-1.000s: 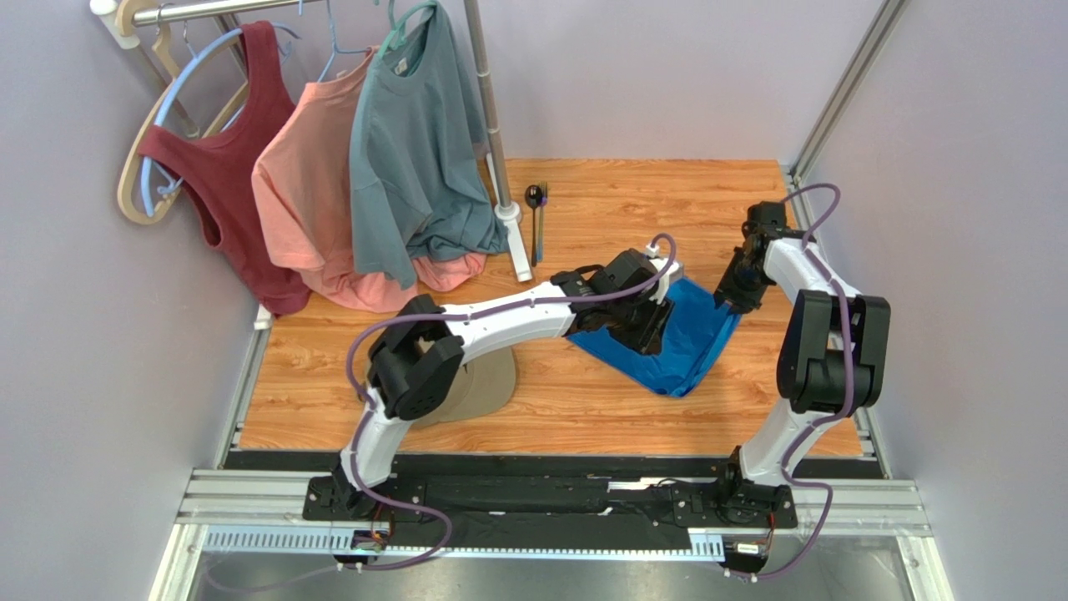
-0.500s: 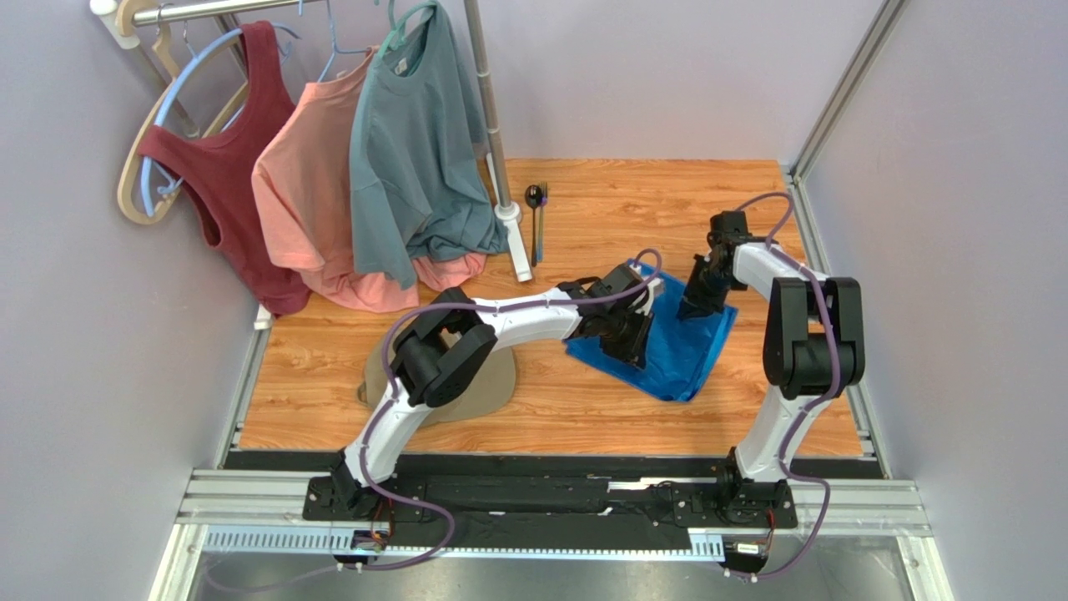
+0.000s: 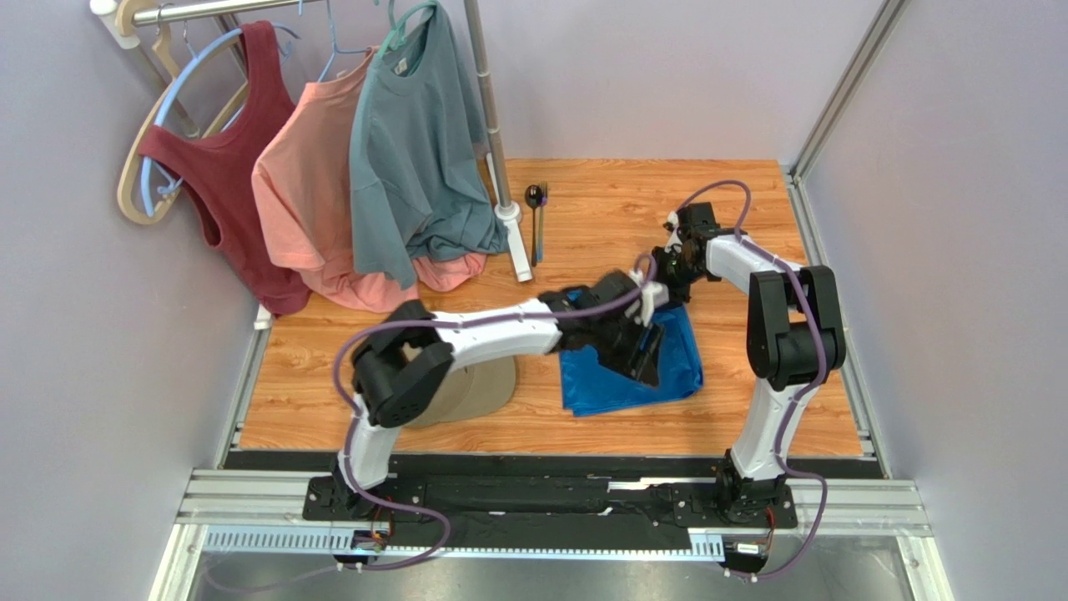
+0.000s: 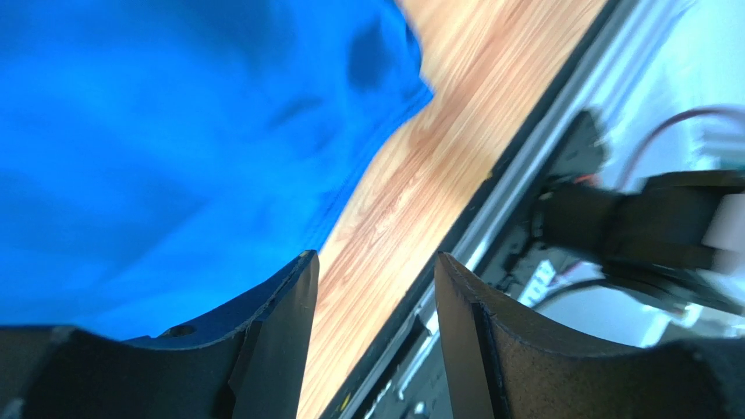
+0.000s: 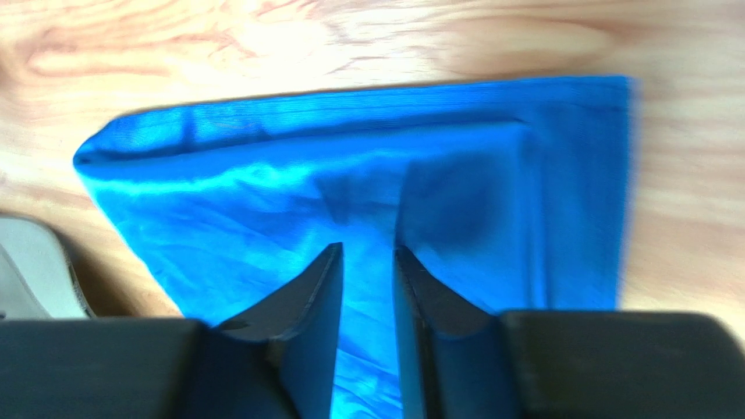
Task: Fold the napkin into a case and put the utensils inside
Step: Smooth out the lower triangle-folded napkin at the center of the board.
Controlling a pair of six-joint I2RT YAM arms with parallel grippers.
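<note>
The bright blue napkin [image 3: 614, 382] lies folded on the wooden table, right of centre; it fills the upper left of the left wrist view as napkin [image 4: 157, 131]. My left gripper [image 3: 644, 348] hovers over its middle, jaws apart with wood and the table's edge rail showing between them [image 4: 376, 262]. My right gripper [image 3: 664, 273] is at the cloth's far edge. In the right wrist view its fingers stand a narrow gap apart [image 5: 367, 251] above the napkin [image 5: 262, 201], nothing pinched. The dark spoon [image 3: 534, 197] and the fork [image 3: 542, 228] lie side by side at the back, next to the rack pole.
A clothes rack with three hanging tops [image 3: 376, 163] fills the back left, its white pole base [image 3: 518, 251] on the table. A tan cap [image 3: 483, 388] lies under the left arm's elbow. Metal rails [image 3: 552, 495] run along the near edge.
The napkin has been turned counterclockwise, its size about the same. My right gripper swung left; my left gripper shifted slightly nearer and opened.
</note>
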